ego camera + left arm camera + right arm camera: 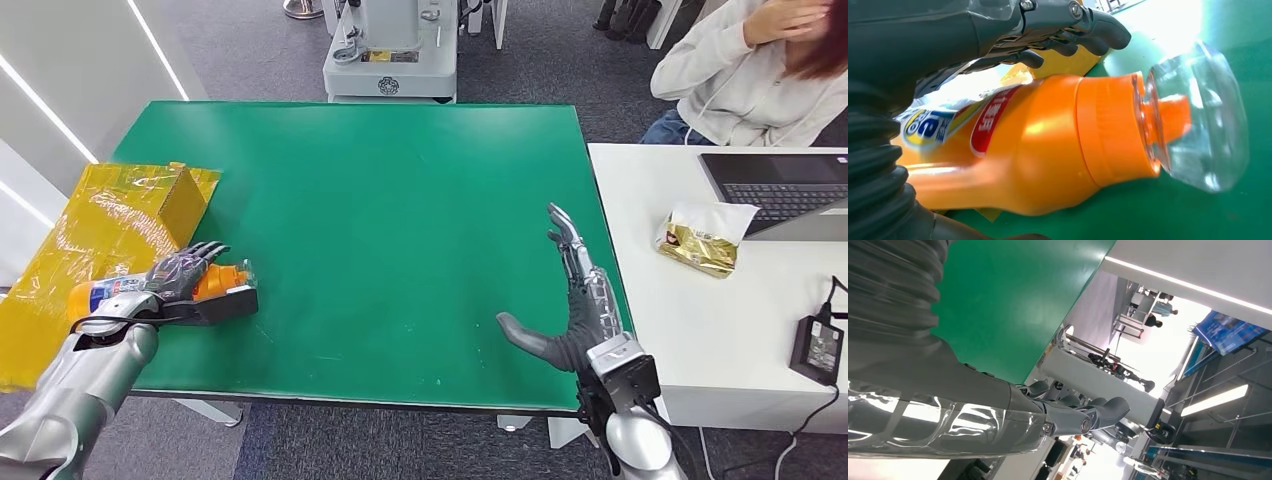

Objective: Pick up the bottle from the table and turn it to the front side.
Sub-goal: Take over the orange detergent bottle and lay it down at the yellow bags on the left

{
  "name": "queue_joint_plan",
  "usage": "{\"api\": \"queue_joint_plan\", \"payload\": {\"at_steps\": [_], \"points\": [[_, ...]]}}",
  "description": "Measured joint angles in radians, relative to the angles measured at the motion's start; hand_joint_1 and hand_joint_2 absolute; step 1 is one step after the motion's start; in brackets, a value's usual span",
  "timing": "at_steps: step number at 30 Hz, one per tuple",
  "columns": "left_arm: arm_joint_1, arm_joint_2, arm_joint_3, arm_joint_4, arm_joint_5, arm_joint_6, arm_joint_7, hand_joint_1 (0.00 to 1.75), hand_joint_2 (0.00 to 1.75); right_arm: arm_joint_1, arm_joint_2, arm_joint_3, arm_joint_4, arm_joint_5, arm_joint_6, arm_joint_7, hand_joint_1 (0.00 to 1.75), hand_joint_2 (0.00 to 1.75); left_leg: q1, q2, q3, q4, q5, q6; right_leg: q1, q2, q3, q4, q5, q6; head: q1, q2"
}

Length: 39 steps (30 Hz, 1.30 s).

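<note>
Holding our left hand open beside the orange bottle lying at the table's left edge, we judge the grasp not yet closed; lifting and rotating come next. Our right hand hovers open, empty.

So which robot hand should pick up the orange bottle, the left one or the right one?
The left hand, probably. Its fingers are stretched open beside the orange bottle lying at the green table's left edge. The right hand is open, over the table's far right side, holding nothing.
</note>
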Motion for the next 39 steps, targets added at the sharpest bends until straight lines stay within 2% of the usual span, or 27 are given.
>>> {"api": "queue_joint_plan", "payload": {"at_steps": [12,17,21,24,28,31,35,39], "points": [[0.000,-0.001,-0.001,0.003,0.001,0.000,0.000,0.00,1.75,0.000,0.000,0.000,0.000,0.000,0.000,0.000,0.00,1.75,0.000,0.000,0.000,0.000,0.000,0.000,0.000,0.000,0.000,0.000,0.000,0.000,0.000,0.000],[-0.001,-0.015,-0.001,0.003,0.020,-0.015,-0.002,0.00,1.75,-0.001,0.000,0.000,0.000,0.001,0.000,0.010,0.00,1.75,0.000,0.000,0.000,0.000,0.000,0.000,0.000,0.000,0.000,0.000,0.000,0.000,0.000,0.000],[-0.016,-0.042,0.001,0.003,0.097,-0.084,-0.014,0.00,1.75,-0.002,0.000,0.000,0.001,0.002,-0.008,0.023,0.00,1.75,0.000,0.000,0.000,0.000,0.000,0.000,0.000,-0.001,0.000,0.000,0.000,0.000,0.000,0.000],[-0.027,-0.067,0.028,-0.016,0.251,-0.102,-0.033,0.00,1.75,0.003,0.001,0.000,0.002,0.006,-0.023,0.031,0.00,1.75,0.000,0.000,0.000,0.000,0.000,0.000,0.000,-0.001,0.000,0.000,0.000,0.000,0.000,0.000],[0.017,-0.121,0.140,-0.167,0.526,0.002,0.027,0.00,1.75,0.033,0.006,-0.004,0.001,0.020,-0.047,0.032,0.00,1.75,0.000,0.000,0.000,0.000,0.000,0.000,0.000,0.000,0.000,0.000,0.000,0.000,0.000,0.000],[0.082,-0.146,0.178,-0.306,0.647,0.035,0.062,0.00,1.75,0.050,0.009,-0.005,0.002,0.023,-0.054,0.028,0.00,1.75,0.000,0.000,0.000,0.000,-0.001,-0.001,0.000,0.000,0.000,0.000,0.000,0.000,0.000,0.000],[0.154,-0.159,0.192,-0.438,0.740,0.066,0.042,0.00,1.75,0.064,0.012,-0.008,0.005,0.023,-0.056,0.026,0.00,1.75,0.000,0.000,0.000,0.000,-0.001,-0.001,0.000,0.000,0.000,0.000,-0.001,0.000,0.000,0.000],[0.199,-0.168,0.197,-0.527,0.748,0.110,0.006,0.00,1.75,0.092,0.013,-0.011,0.003,0.024,-0.070,0.013,0.00,1.75,0.000,0.000,0.000,0.000,-0.001,-0.001,0.000,-0.001,0.000,0.000,-0.001,0.000,0.000,0.000]]}}
